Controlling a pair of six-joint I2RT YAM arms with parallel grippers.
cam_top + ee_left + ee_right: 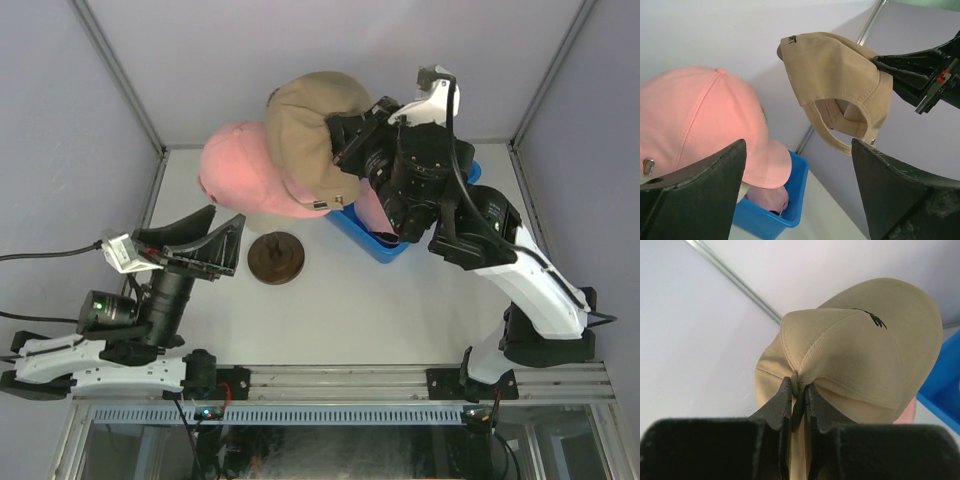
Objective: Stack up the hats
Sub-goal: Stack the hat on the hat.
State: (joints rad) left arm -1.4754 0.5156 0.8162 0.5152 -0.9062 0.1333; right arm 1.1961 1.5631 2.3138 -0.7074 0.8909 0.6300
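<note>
**A:** Right claw [798, 385] pinched the tan cap [855, 355] at its back, held up just right of the pink cap [240, 170].

**B:** Brim pointed away from that claw. Left claw [226, 216], spread and empty, sat just left of the pink cap.

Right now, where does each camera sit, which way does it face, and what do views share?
Top external: above and behind the arms, looking down at the table; both arms show, left gripper open, right gripper shut on the tan cap.
Left wrist: on the left arm, facing the pink cap and the blue bin; its own spread fingers frame the view.
Right wrist: on the right arm, facing along its fingers pinching the tan cap.
Shared: the tan cap, in all three views.
</note>
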